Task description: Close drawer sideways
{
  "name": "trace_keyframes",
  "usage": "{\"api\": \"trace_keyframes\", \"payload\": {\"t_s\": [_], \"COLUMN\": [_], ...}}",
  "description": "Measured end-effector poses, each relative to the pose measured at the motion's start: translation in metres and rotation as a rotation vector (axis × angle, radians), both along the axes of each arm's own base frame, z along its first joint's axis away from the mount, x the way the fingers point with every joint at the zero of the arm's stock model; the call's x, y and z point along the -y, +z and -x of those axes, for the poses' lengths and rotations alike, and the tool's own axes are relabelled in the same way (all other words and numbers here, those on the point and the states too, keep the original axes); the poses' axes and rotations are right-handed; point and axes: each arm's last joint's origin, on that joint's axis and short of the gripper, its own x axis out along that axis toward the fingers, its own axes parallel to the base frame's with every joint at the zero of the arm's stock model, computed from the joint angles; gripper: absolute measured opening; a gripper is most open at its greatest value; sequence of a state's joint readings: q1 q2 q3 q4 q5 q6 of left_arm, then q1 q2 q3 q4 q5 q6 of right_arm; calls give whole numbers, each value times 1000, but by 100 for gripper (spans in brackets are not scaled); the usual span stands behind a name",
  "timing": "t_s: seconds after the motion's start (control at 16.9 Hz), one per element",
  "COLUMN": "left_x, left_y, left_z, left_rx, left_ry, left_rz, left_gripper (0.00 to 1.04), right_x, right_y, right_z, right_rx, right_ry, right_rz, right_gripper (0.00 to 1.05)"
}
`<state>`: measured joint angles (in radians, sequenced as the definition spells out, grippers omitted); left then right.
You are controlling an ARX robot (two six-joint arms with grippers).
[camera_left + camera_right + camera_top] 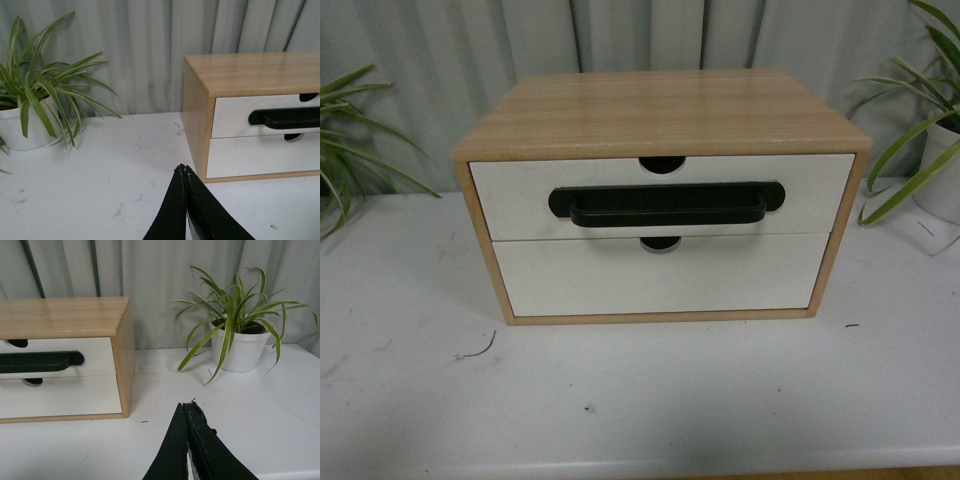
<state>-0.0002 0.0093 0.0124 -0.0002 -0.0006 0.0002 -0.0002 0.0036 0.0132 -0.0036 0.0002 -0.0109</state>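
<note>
The drawer [520, 195] is the upper one of a light wood cabinet [660, 110] on the white table. It has a white front, a long black bar handle [665, 205] and a semicircular notch [662, 164] in its top edge. Its front is flush with the cabinet and with the lower drawer's front. The drawer [235, 117] also shows in the left wrist view, and the drawer [95, 350] in the right wrist view. My left gripper [183, 169] is shut and empty, low over the table off the cabinet's left corner. My right gripper [187, 405] is shut and empty, off the cabinet's right side. Neither gripper appears in the front view.
A handleless white lower drawer [660, 280] sits beneath. A potted plant [30, 100] stands left of the cabinet and another potted plant [240, 335] stands to its right. A grey curtain [620, 35] hangs behind. The table's front edge [640, 470] runs close to the camera.
</note>
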Motion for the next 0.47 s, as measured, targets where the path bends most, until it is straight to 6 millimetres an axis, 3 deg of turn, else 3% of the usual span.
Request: {"api": "trace_keyframes", "payload": {"t_s": [0.3,0.47], "left_x": [0,0], "left_y": [0,0], "left_z": [0,0], "left_rx": [-3,-3], "left_ry": [0,0], "left_rz": [0,0], "left_gripper": [5,41], "right_x": [0,0], "right_y": [0,0], "right_z": [0,0], "right_rx": [0,0], "right_ry": [0,0], "right_rz": [1,0], "right_gripper": [2,39]}}
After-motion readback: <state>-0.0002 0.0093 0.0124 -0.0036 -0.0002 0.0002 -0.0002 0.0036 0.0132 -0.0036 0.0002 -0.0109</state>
